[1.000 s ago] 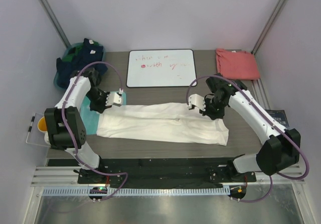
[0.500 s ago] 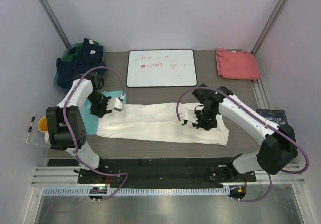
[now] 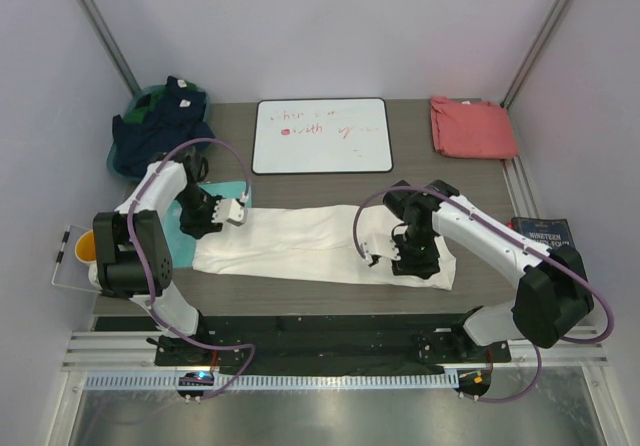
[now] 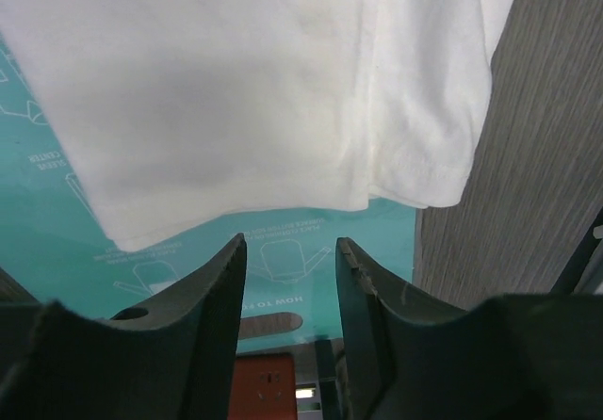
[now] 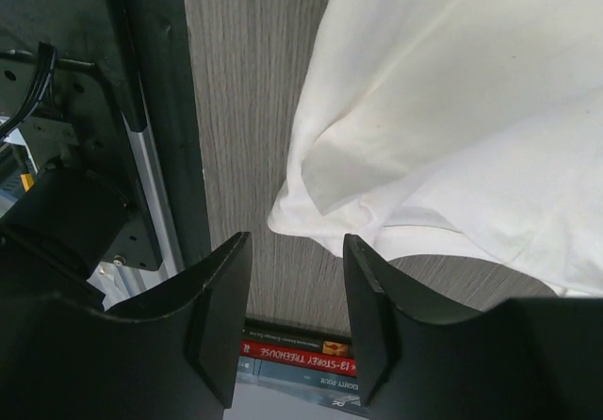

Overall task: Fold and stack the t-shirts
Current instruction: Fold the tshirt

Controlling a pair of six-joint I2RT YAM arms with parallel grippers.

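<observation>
**Cream shirt lies in a long band, both grippers open at its ends**

The grey wood-grain table [image 3: 420, 181] carries everything. Across its near middle the cream-white t-shirt [image 3: 310, 241] lies flat in a long band running left to right. Its left end overlaps the teal board [image 3: 228, 187], and its right end stops short of the table's right edge.

Beyond the shirt, at the far middle, lies the whiteboard [image 3: 320, 134] with red scribbles. A heap of dark blue and green clothes [image 3: 160, 124] fills the far left corner. The salmon-red t-shirt [image 3: 472, 128] lies folded in the far right corner, well apart from the cream one.

The left gripper [image 3: 236, 209] is at the left end of the cream shirt, over the teal board. In the left wrist view its fingers [image 4: 221, 298] stand apart with nothing between them. The shirt's hem and sleeve edge lie just ahead of the tips.

The right gripper [image 3: 375, 249] is over the right part of the shirt, close to its near edge. In the right wrist view its fingers [image 5: 221, 316] are spread with nothing held. Bare table lies under them, and a folded-over corner of cream cloth lies just beyond the tips.

A book [image 3: 545, 231] lies off the table's right edge.
</observation>
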